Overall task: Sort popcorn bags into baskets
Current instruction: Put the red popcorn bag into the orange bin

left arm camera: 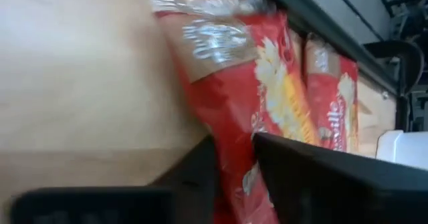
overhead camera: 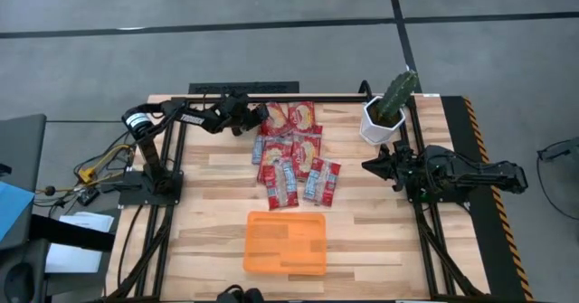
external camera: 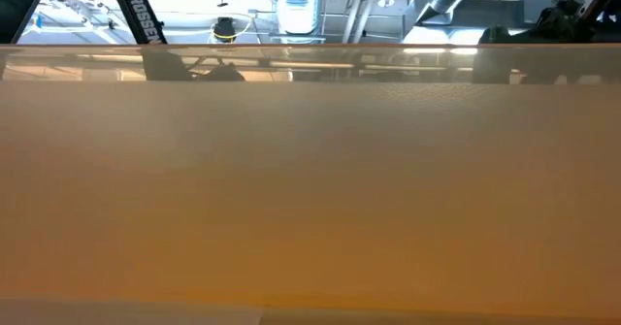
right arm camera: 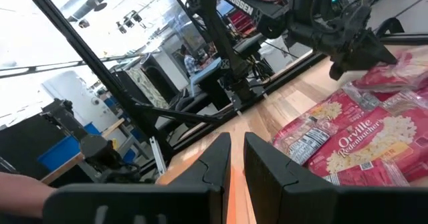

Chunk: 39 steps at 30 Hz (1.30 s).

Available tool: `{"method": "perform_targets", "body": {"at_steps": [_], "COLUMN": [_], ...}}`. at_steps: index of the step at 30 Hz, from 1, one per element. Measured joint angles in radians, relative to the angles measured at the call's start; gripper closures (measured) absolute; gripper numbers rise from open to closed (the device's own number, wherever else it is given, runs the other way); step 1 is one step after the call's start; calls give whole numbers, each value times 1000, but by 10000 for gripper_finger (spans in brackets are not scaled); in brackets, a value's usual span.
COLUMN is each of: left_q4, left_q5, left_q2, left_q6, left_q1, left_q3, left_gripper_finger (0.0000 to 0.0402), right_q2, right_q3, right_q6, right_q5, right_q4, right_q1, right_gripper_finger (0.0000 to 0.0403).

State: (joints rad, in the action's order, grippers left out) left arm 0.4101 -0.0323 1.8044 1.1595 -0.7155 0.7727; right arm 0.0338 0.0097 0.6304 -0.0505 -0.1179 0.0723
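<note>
The left tool, at upper centre, pinches a red-and-yellow flat popcorn packet by its edge, so it may slip free short of the shallow orange plastic tray; the right tool, at frame right, waits nearly closed.

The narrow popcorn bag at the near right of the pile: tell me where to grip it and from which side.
Take the narrow popcorn bag by its near short end, which faces the orange tray, coming straight down from above. It lies flat, and that end and its right side look free of the other bags, so fingers likely fit there. The right hand waits nearest; the left hand is already shut on a bag.
</note>
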Motion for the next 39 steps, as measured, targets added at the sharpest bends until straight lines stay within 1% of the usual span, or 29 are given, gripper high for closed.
{"method": "perform_targets", "body": {"at_steps": [1,2,3,7,10,17,19,23,24,26,27,29,33,36,39], "left_q4": [4,6,7,10,19,24,15,-61,-97,-188,-237,-328,-457,-507,-529], "left_q5": [2,2,0,-44,-67,-71,-104,-184,-192,-177,-152,-63,202,411,564], "left_q2": [0,0,0,-1,-25,-152,-204,-332,-373,-452,-493,-563,-658,-666,-633], "left_q6": [0,1,1,4,3,-26,-30,-64,-71,-85,-85,-63,63,195,333], "left_q1": [0,0,0,0,14,51,68,159,197,288,344,470,744,930,1076], "left_q3": [0,0,0,0,0,0,0,0,0,0,0,0,0,0,0], "left_gripper_finger": [369,384,388,391,396,399,399,400,400,400,400,401,401,401,401], "right_q2": [0,0,0,0,0,0,0,0,0,0,0,0,0,0,0], "right_q3": [0,0,0,0,0,0,0,0,0,0,0,0,0,0,0], "right_q6": [1,1,1,1,1,0,-1,-2,-2,-2,-2,-2,-2,-2,-2], "right_q5": [0,2,3,4,5,6,6,7,7,7,7,7,10,10,10], "right_q4": [9,14,16,19,22,53,61,60,61,62,66,72,80,81,83], "right_q1": [0,0,0,0,2,2,2,2,2,2,2,2,2,2,2], "right_gripper_finger": [335,335,335,335,335,335,335,335,335,335,335,335,335,335,335]}}
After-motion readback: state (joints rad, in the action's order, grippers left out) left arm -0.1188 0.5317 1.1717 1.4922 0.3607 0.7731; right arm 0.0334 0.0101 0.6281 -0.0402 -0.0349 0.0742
